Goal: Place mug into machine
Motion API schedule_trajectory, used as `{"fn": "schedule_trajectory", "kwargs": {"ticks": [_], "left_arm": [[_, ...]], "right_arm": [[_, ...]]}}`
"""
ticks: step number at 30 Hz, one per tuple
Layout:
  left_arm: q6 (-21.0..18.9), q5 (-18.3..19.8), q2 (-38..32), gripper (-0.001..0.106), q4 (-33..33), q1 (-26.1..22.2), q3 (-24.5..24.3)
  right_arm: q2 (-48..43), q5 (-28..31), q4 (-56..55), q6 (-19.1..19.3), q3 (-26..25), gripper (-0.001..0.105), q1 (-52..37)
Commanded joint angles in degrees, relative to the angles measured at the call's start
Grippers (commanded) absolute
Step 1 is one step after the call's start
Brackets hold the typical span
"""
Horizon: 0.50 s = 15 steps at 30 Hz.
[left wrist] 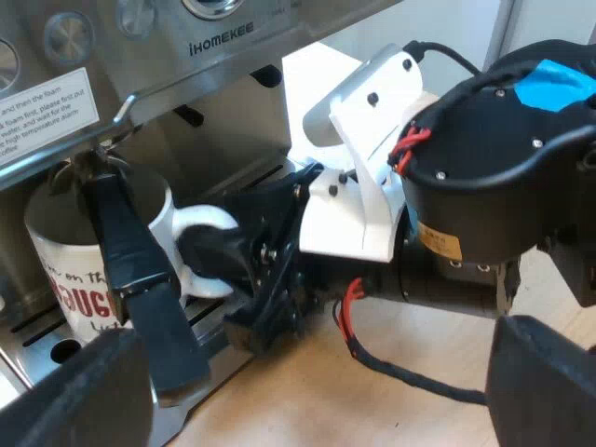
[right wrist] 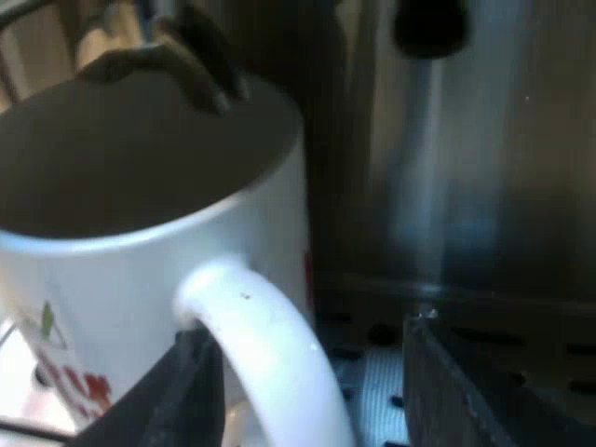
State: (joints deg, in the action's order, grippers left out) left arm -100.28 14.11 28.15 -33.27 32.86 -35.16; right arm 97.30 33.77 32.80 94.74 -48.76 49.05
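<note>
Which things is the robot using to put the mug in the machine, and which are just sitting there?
Using:
mug, on the machine's drip tray
espresso machine
right gripper, open around the mug's handle

Just there:
holder with its dark handle, locked in over the mug
instruction sticker on the machine
left gripper, open, holding nothing

My right hand (right wrist: pixel 312 368) is at the mug handle (right wrist: pixel 265 345), fingers spread around the loop: one rests against it, the other has a gap. The mug (left wrist: pixel 56 237) stands on the drip tray (left wrist: pixel 28 335) close under the holder's spouts (right wrist: pixel 186 56), so I see hardly any room above its rim. The holder's dark handle (left wrist: pixel 135 270) slants across the mug's front. My left hand (left wrist: pixel 312 386), fingers wide apart, hangs over bare table (left wrist: pixel 391 424), and the way to the machine's front is open.
</note>
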Motion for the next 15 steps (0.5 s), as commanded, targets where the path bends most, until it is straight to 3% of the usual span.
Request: {"fn": "schedule_trajectory", "kwargs": {"ticks": [1,15], "left_arm": [[0.22,-0.27,0.02,0.079,-0.11,0.28,0.01],[0.22,-0.27,0.02,0.079,-0.11,0.28,0.01]], "right_arm": [[0.02,0.93,2.76,-0.78,-0.31,0.046,-0.88],[-0.65,2.05,1.84,-0.78,-0.31,0.046,1.67]]}}
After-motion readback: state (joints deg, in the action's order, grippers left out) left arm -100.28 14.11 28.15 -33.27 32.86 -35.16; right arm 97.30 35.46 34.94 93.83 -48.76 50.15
